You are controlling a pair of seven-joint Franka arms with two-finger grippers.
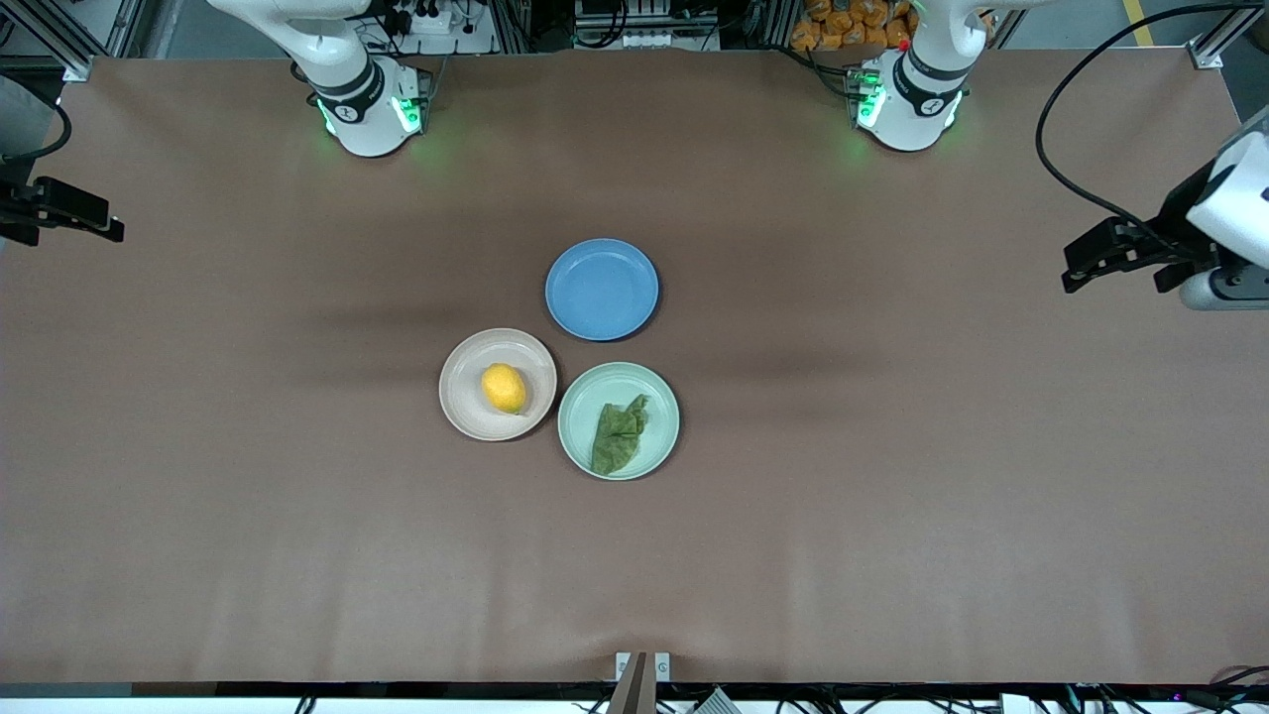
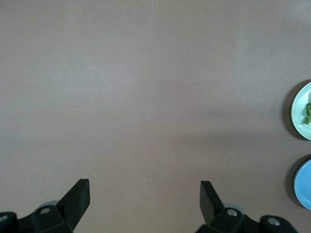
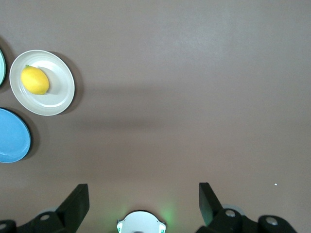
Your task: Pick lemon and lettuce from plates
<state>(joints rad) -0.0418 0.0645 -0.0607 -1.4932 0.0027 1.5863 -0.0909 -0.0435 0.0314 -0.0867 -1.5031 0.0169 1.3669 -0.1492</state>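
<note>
The lemon (image 1: 504,388) lies on the beige-pink plate (image 1: 466,397) in the middle of the table. The lettuce (image 1: 617,436) lies on the mint green plate (image 1: 659,397) beside it, toward the left arm's end. My left gripper (image 1: 1073,268) hangs open and empty over the left arm's end of the table, well apart from the plates. My right gripper (image 1: 111,223) hangs open and empty over the right arm's end. The right wrist view shows the lemon (image 3: 35,80) on its plate (image 3: 58,97). The left wrist view shows the lettuce (image 2: 308,112) at the edge, on the mint plate (image 2: 299,111).
An empty blue plate (image 1: 602,289) lies farther from the front camera than the two plates, touching close to them; it also shows in the left wrist view (image 2: 303,182) and the right wrist view (image 3: 9,136). Brown table surface surrounds the plates.
</note>
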